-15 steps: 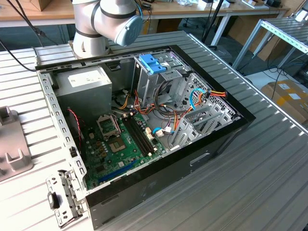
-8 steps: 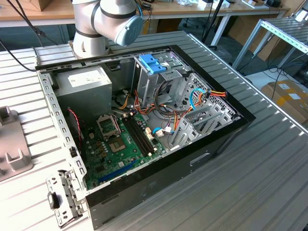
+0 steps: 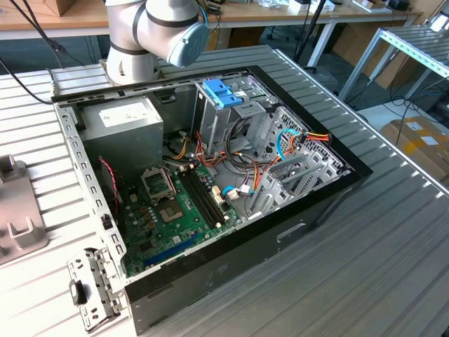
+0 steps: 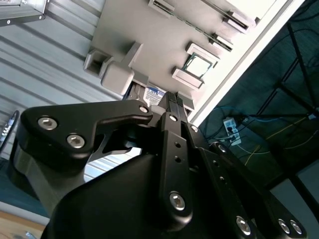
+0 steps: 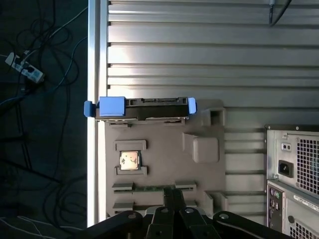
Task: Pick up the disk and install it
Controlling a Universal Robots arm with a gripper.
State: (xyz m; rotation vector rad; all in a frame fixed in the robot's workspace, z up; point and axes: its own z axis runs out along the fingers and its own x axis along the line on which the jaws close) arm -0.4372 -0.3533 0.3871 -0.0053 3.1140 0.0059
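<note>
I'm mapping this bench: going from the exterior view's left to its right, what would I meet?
Grey fixture → grey metal box with white label → blue latch piece → cardboard box.

The long flat disk in its plastic carrier [image 5: 142, 107] shows a dark edge capped in bright blue at both ends. The moulded plastic tray [image 5: 164, 167] is plain pale grey. The ribbed metal counter [image 5: 199, 50] is silver-grey, striped with straight parallel grooves. The angular metal pincer [image 4: 172, 102] is matt black, dotted with silver screw heads. In the exterior view, the open metal computer case [image 3: 210, 274] is black-walled. Its flat circuit board [image 3: 175, 210] is dark green and its loose thin cables [image 3: 316, 135] are red, orange and yellow. The rounded robot arm [image 3: 133, 35] is silver with a light blue cap.
</note>
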